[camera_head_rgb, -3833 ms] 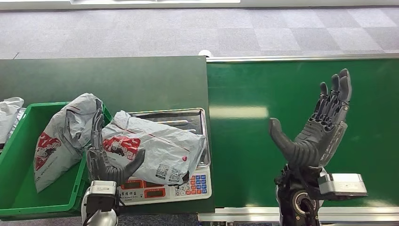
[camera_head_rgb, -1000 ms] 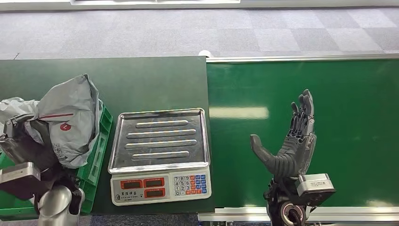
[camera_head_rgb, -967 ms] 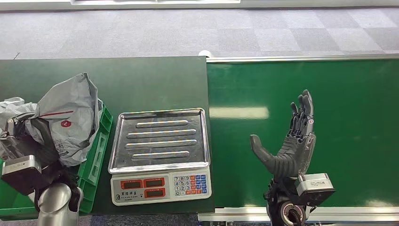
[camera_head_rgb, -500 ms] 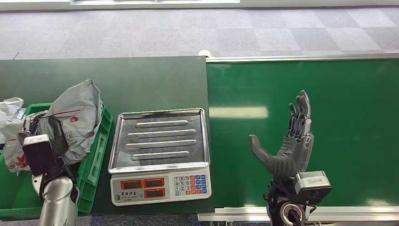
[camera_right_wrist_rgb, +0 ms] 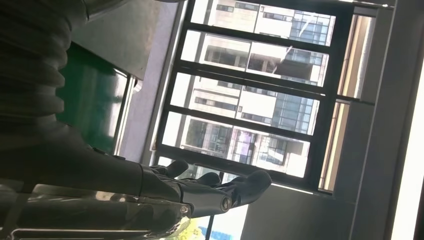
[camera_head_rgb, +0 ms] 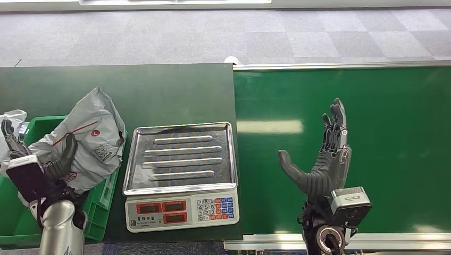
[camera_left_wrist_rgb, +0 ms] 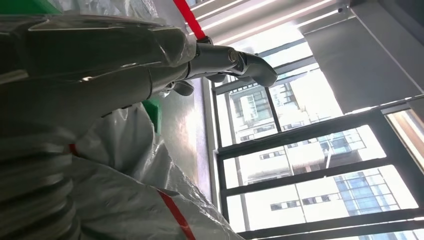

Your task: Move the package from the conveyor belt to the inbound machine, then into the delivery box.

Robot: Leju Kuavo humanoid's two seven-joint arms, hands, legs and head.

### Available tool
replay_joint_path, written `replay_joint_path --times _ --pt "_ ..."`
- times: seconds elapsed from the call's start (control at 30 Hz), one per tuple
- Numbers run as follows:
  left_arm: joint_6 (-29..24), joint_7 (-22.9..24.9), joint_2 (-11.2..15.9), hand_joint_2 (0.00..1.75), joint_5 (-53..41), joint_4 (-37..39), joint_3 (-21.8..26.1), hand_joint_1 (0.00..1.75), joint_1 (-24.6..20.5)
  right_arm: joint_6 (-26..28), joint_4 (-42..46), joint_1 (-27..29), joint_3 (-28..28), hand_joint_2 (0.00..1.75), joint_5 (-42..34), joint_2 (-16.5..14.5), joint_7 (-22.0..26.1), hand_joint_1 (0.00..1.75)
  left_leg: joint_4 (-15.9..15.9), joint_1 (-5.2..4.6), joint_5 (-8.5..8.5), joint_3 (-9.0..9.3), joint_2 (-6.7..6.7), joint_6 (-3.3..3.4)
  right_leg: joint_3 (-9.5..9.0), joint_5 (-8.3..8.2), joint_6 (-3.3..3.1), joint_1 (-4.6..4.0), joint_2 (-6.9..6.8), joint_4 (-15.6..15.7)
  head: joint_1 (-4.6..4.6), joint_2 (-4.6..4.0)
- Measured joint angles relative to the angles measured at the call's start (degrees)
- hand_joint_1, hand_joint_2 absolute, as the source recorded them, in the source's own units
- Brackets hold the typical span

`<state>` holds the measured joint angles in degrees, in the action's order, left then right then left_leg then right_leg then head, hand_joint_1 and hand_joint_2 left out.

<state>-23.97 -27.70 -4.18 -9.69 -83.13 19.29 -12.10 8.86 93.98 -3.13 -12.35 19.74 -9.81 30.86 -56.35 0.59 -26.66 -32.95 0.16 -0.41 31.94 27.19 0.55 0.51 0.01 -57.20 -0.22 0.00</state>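
Grey fingers of the left hand (camera_head_rgb: pixel 40 159) are spread and cradle the near side of the grey package (camera_head_rgb: pixel 88 141), thumb against its wrapper. I cannot tell a firm grip from a hand that merely rests against it as it lets go. The package leans over the right wall of the green box (camera_head_rgb: pixel 103 204), partly inside, beside another bag (camera_head_rgb: pixel 11 119) at the box's far left. That fits the last step: the bag is being lowered into the delivery box. The scale (camera_head_rgb: pixel 181 175), which I take to be the inbound machine, sits just right of the box, its steel tray bare. The right hand (camera_head_rgb: pixel 319 156) hangs above the green conveyor belt (camera_head_rgb: pixel 393 138), fingers straight and apart, holding nothing, probably waiting for the next parcel. A few seconds ago the package lay on the scale tray under the left hand; since then it has been carried across, and in the last half second it has stayed partly in the box. The right hand has dropped slightly.
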Motion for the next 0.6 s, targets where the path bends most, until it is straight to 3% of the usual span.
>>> replay_joint_path --times 0.27,0.43,0.6 --pt "0.3 -5.1 -1.2 1.75 0.7 -5.3 -2.5 0.00 2.1 0.6 -0.5 -0.4 -0.1 1.75 1.0 0.0 0.0 0.00 0.0 0.00 0.00 0.00 -0.01 0.00 0.01 0.00 0.00 0.00 0.00 0.0 0.00 0.00" --pt "-1.2 -8.9 -3.0 1.75 -4.9 -15.7 -11.8 0.00 7.1 0.7 -1.0 -0.5 0.0 1.75 1.4 0.0 -0.3 0.00 0.0 -0.03 -0.03 -0.01 -0.01 0.02 0.03 0.01 0.01 0.03 0.00 0.0 0.00 0.00" --pt "-2.8 -8.8 -3.8 1.75 -11.6 -21.9 -22.2 0.00 11.0 0.7 -1.7 -0.3 0.2 1.75 2.0 0.1 -1.0 0.00 0.0 -0.03 -0.05 -0.01 -0.01 0.01 0.02 0.01 0.01 0.04 0.00 0.1 -0.01 0.00"
